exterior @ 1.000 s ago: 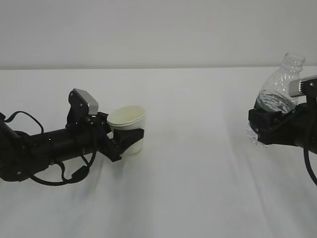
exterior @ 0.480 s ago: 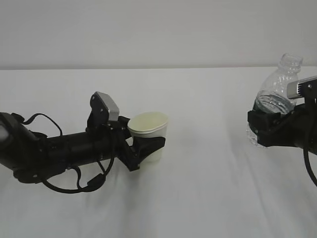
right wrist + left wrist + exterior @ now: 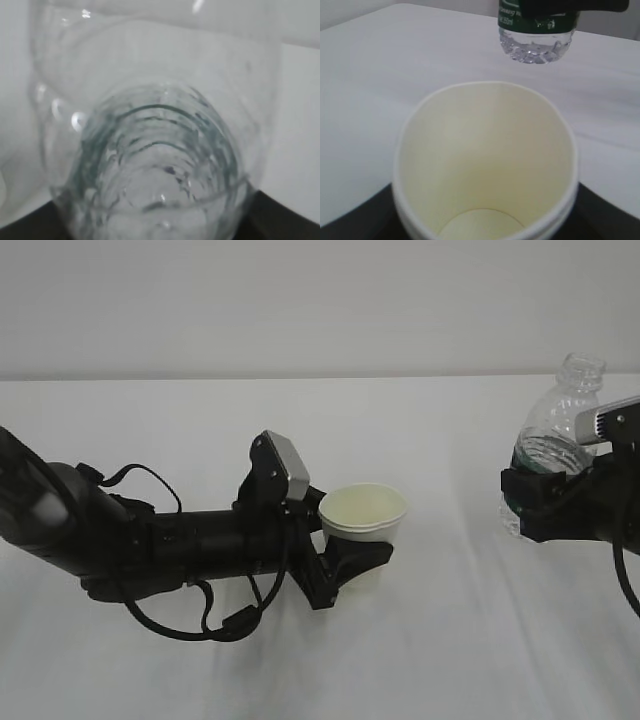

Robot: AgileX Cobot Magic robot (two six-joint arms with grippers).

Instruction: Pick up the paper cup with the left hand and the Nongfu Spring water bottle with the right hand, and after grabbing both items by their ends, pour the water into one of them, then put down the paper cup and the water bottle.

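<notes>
The white paper cup (image 3: 363, 519) is held upright just above the table, near the middle, with my left gripper (image 3: 358, 556) shut on its lower half. In the left wrist view the cup (image 3: 485, 160) fills the frame and its cream inside looks dry and empty, with black fingers (image 3: 607, 215) at its sides. At the right edge, my right gripper (image 3: 541, 504) is shut on the Nongfu Spring water bottle (image 3: 562, 418) at its label band, the uncapped neck up and leaning slightly right. The bottle's clear base (image 3: 536, 44) hangs beyond the cup. The ribbed bottle (image 3: 155, 150) fills the right wrist view. I cannot make out a water level.
A white cloth covers the table (image 3: 450, 660), which ends at a pale wall (image 3: 320, 300) behind. Black cables (image 3: 190, 620) loop under the left arm. A gap of bare cloth lies between the cup and the bottle.
The left arm has carried the cup steadily to the right, from the left side to near the middle, closer to the bottle. The right arm and bottle have hardly moved.
</notes>
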